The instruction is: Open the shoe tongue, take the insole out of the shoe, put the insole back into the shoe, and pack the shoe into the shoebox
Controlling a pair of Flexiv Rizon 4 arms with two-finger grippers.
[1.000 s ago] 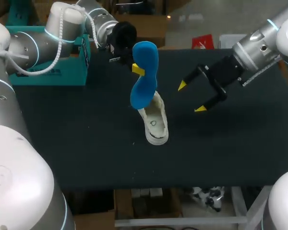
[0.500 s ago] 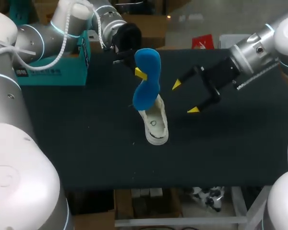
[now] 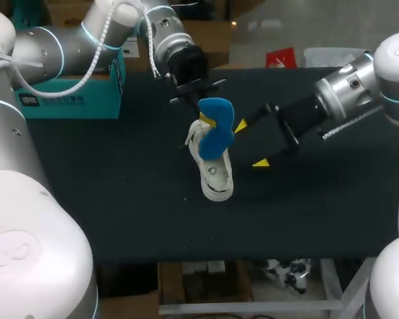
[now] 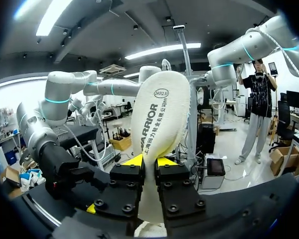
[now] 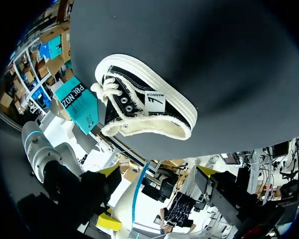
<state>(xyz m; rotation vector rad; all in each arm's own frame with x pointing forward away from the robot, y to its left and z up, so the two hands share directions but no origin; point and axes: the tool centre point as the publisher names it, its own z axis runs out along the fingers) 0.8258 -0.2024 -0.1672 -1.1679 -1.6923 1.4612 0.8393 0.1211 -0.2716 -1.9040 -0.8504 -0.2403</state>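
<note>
Head view: the left arm comes in from the far left corner. The left gripper (image 3: 205,120) is clamped on the blue insole (image 3: 219,133), with one yellow tip showing against the insole's edge. The insole hangs tilted over the far end of the shoe (image 3: 213,171); I cannot tell whether it touches the shoe. The shoe lies near the middle of the dark table (image 3: 120,199). The right arm comes in from the right. The right gripper (image 3: 251,144) sits just beside the insole and shoe with its fingers spread wide and nothing between them. The teal shoebox (image 3: 66,93) stands at the table's far left edge, well apart from the shoe.

Left wrist view: the left gripper (image 4: 149,162) has its fingers pressed close together on the insole's (image 4: 158,117) narrow middle, one from each side. The insole stands up ahead of the gripper, pale top side showing. Beside it is the right gripper (image 4: 72,172), dark, with one yellow tip in sight.

Right wrist view: the right gripper (image 5: 158,171) has its two yellow tips far apart and grips nothing. Ahead of it the black shoe (image 5: 144,107), with its white sole and laces, rests on the table (image 5: 189,50). The shoebox (image 5: 79,102) is beyond the shoe's laced end. Between the open fingers is the insole (image 5: 125,205), with the left gripper (image 5: 108,221) closed on it.
</note>
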